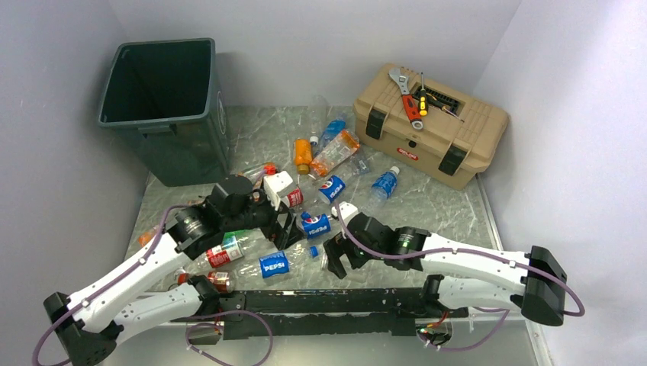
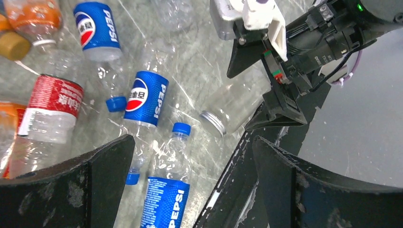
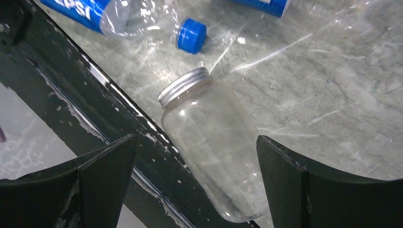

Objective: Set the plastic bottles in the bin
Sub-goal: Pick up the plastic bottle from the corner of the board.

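Observation:
Several plastic bottles [image 1: 315,225] lie scattered on the marbled table, many with blue Pepsi labels. The dark green-grey bin [image 1: 164,107] stands at the back left. My left gripper [image 2: 194,147] is open, well above a lying Pepsi bottle [image 2: 166,190] that shows between its fingers without touching them. My right gripper [image 3: 196,142] is open above a clear bottle with a silver cap [image 3: 214,152], which lies against the black front rail; neither finger touches it. In the top view the left gripper [image 1: 284,229] and the right gripper [image 1: 336,259] are close together near the front middle.
A tan toolbox [image 1: 427,126] with tools on its lid sits at the back right. A black rail [image 1: 328,301] runs along the table's near edge. A Pepsi bottle's blue cap [image 3: 191,35] lies by the clear bottle. Orange bottles [image 1: 303,156] lie farther back.

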Action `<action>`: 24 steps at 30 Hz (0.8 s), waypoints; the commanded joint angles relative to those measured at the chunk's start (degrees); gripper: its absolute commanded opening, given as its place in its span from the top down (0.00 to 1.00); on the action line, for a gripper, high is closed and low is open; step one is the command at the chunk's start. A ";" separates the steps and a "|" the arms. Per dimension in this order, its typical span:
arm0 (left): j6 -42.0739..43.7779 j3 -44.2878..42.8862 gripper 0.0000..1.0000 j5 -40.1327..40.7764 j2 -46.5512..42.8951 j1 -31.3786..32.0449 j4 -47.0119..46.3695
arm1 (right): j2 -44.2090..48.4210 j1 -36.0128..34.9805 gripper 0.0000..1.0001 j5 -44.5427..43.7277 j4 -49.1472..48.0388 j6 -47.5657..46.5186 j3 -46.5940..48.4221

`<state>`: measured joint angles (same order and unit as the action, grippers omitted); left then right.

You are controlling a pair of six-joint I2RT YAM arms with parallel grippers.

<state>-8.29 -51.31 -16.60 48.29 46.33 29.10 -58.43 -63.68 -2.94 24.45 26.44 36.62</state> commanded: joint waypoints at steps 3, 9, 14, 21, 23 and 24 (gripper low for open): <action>-1.66 -0.40 0.00 -4.80 1.80 0.16 -1.34 | -3.08 -1.85 0.00 -0.54 6.26 -1.67 3.18; -2.08 -0.03 0.00 -4.06 1.24 0.12 -1.65 | -5.84 -2.96 0.00 -2.53 8.44 -0.97 4.22; -2.08 -0.27 0.00 -2.99 1.49 0.17 -0.78 | -8.98 -3.02 0.02 -3.65 7.79 0.06 3.88; -2.05 -0.28 0.01 -2.13 1.67 0.17 -0.51 | -11.44 -3.02 0.11 -4.79 6.55 2.41 3.68; -2.05 -0.27 0.01 -1.43 1.63 0.17 -0.33 | -11.82 -3.01 0.15 -4.14 6.06 2.83 3.34; -2.07 -0.28 0.01 -1.20 1.56 0.17 -0.30 | -12.01 -3.07 0.14 -4.16 6.22 3.22 3.35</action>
<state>-9.78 -51.29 -19.05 50.46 46.33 29.41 -70.19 -66.48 -6.07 31.62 27.68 38.57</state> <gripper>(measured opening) 0.995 0.863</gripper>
